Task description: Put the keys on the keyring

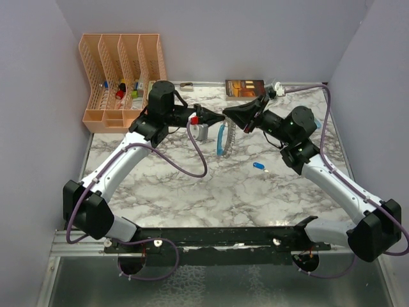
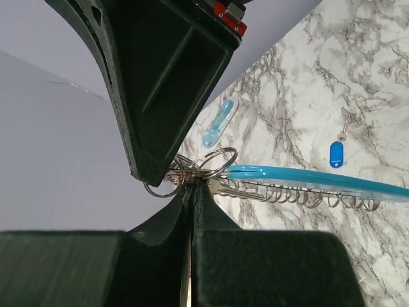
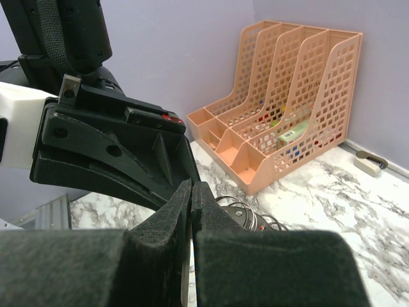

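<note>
Upper centre of the overhead view: the left gripper (image 1: 216, 118) and right gripper (image 1: 231, 115) meet tip to tip. Each has its jaws pressed together, pinching the keyring (image 2: 214, 163), apparently to steady it clear of the marble worktop (image 1: 192, 198) while its light-blue strap (image 1: 221, 139) dangles. The dark blue key (image 1: 258, 166) lies unthreaded at centre right. 1 red fleck (image 2: 181, 176) among the rings may be the other key.

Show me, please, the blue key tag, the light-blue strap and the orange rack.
blue key tag (image 2: 337, 154), left wrist view, centre of tag.
light-blue strap (image 2: 307, 177), left wrist view, its mid-length.
orange rack (image 3: 326, 89), right wrist view, mesh divider.
</note>
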Robot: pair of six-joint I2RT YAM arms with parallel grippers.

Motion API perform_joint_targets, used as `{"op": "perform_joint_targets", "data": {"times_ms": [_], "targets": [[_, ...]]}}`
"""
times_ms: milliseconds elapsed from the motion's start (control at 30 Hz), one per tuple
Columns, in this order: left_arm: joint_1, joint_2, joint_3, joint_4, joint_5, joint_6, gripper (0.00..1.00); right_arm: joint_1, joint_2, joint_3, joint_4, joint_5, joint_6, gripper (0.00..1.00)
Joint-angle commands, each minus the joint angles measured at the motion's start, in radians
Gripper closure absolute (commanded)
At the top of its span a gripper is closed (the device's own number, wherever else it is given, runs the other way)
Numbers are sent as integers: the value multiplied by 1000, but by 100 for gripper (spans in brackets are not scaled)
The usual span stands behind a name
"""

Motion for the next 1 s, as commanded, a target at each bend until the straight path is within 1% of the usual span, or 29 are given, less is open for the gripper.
{"op": "perform_joint_targets", "data": {"times_ms": [0, 167, 333, 433, 533, 667, 800, 967], "targets": [[-17, 3, 32, 86, 51, -55, 100, 6, 23, -24, 97, 12, -22, 99], [-17, -3, 32, 145, -5, -107, 100, 5, 10, -23, 72, 4, -28, 99], [-15, -19, 31, 135, -53, -111, 100, 6, -15, -22, 27, 12, -39, 99], [-14, -32, 21, 121, -76, -111, 96, 6, -26, -18, -3, 8, -44, 99], [-15, -46, 12, 114, -112, -119, 91, 6, -39, -19, -24, 9, -47, 99], [-8, -57, 6, 100, -160, -129, 89, 6, -55, -6, -75, 10, -61, 99], [9, -61, 5, 101, -162, -166, 89, 6, -70, -3, -102, 7, -66, 99], [32, -65, 5, 89, -105, -202, 87, 6, -83, 1, -125, 16, -80, 99]]}}
